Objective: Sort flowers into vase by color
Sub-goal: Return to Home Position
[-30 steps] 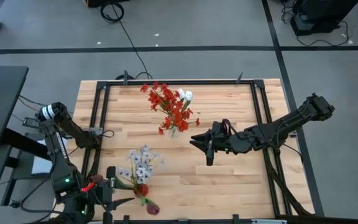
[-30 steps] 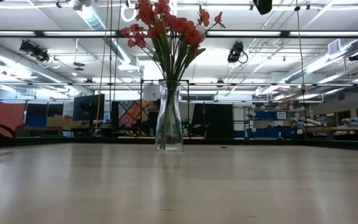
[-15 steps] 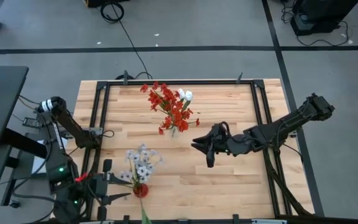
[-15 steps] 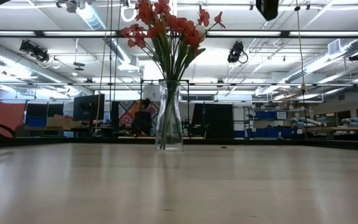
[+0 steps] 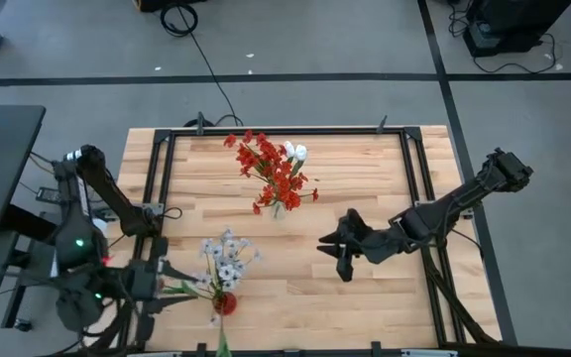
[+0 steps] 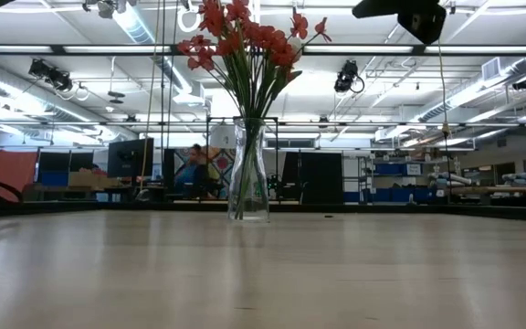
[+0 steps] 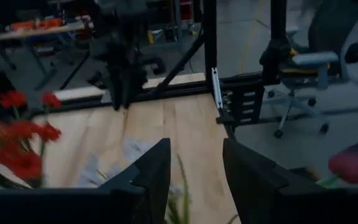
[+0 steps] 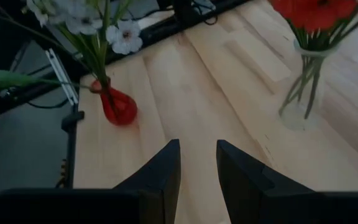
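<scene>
Both arms have drawn back since the earlier frames. The left tool [image 7: 196, 146] has risen and shifted slightly left, and the right tool [image 8: 197, 144] has moved away from the glass vase [image 6: 248, 174] toward the right rail. Each tool's fingers stand a narrow gap apart with nothing between them.

Bare pale wood planks lie open across the table's middle and right half. A black metal frame [image 5: 276, 130] runs along its far, left and right edges.

The clear, narrow-necked glass vase stands near the far middle. It holds bright red flowers [image 5: 271, 169] and white tulips [image 5: 295, 152] on thin green stems. The small round red vase [image 5: 224, 302] stands by the near edge, near the left tool, and carries pale sprays [image 5: 226, 260]. The right tool hangs high, well apart from both vases.

A person [image 6: 194, 164] shows in the room beyond.
</scene>
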You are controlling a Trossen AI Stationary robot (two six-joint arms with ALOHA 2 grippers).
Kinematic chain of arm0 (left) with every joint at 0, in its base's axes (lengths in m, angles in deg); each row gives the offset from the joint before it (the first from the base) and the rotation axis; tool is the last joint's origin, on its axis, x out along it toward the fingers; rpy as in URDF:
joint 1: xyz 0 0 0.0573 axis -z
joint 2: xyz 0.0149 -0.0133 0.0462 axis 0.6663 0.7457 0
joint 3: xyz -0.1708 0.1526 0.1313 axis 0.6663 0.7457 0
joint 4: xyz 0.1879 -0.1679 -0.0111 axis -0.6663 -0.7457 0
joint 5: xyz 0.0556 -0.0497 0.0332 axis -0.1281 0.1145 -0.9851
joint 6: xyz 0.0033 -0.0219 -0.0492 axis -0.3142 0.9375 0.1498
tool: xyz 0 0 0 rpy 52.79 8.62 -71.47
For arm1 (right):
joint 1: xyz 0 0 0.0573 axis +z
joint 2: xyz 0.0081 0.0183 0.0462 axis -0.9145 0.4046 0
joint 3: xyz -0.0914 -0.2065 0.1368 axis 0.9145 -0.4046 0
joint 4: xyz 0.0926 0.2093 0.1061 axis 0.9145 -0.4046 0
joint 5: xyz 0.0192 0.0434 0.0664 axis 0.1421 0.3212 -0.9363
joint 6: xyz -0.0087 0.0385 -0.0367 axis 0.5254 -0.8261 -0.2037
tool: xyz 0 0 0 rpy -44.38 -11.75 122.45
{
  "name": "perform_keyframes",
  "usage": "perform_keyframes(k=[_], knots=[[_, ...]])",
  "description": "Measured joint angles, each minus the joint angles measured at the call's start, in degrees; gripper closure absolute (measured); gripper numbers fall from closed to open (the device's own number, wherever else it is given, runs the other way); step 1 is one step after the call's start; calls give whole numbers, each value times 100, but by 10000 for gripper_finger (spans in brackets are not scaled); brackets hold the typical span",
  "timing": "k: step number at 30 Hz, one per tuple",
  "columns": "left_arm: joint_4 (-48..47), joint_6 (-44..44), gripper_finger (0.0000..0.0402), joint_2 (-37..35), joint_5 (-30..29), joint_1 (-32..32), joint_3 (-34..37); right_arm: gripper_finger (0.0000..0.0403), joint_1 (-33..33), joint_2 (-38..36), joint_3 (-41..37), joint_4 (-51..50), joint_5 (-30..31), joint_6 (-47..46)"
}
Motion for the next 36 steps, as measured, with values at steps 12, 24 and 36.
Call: perform_keyframes(k=[12, 24, 36], knots=[[-3342, 1341, 252, -18, -141, -936, -2174, 321, 206, -447, 0, 678, 861, 117], [-4457, 1767, 393, -855, -184, -2048, -2291, 394, 248, -1974, 0, 57, 88, 1367], [-865, -418, 399, -903, 225, -2404, -774, 400, 356, -3232, 2, -219, -278, 2895]])
